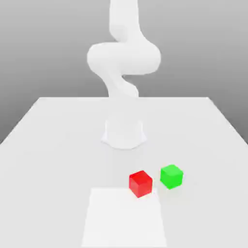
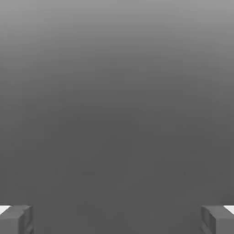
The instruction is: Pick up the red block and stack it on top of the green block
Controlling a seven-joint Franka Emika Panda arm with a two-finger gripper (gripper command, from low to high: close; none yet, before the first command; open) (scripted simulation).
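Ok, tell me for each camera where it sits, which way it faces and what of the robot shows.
Exterior view: off the arm, facing the arm across the table; red block and green block sit near the camera, apart.
Hand view: on the hand, looking past the open gripper at plain grey; two fingertips at the edges, nothing between.
Shared: the robot's own body alone.

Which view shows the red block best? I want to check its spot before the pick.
The exterior view: the red block sits on the table, apart from the green block. The hand view gives nothing of it, just the open gripper.
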